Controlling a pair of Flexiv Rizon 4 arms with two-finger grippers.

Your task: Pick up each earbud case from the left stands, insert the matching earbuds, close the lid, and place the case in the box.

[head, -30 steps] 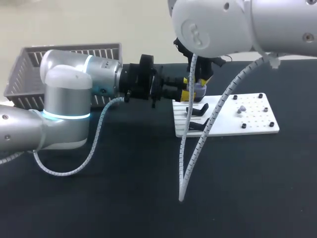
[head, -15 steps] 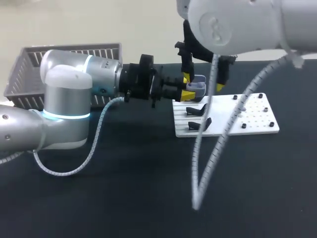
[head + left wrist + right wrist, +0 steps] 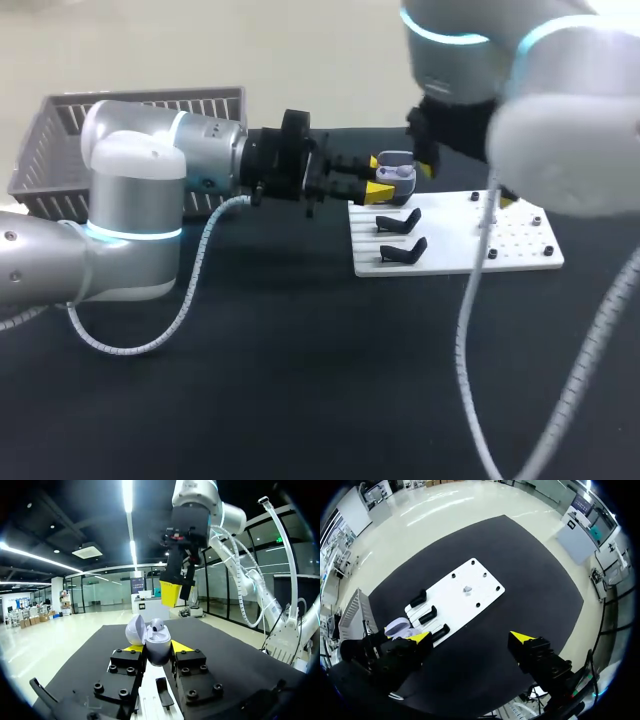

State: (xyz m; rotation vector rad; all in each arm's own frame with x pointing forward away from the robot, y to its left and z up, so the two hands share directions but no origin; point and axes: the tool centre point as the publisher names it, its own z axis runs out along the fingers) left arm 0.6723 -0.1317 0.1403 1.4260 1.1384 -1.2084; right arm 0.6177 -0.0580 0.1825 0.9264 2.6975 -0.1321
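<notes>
The right arm (image 3: 560, 130) is blurry and cut off at the head view's edge. The left arm (image 3: 130, 200) covers part of the basket (image 3: 60, 130). The tiny grey bit (image 3: 467, 588) on the white board (image 3: 452, 596) is too small to tell.

basket (image 3: 40, 150) far left | board (image 3: 520, 250) right | 3 stands (image 3: 398, 221) on board's left

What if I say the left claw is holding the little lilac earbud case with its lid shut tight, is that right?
Not quite. The left claw does hold the small lilac egg-shaped earbud case, but its lid is open, tipped back to one side, not shut tight. The left wrist view shows it.
</notes>
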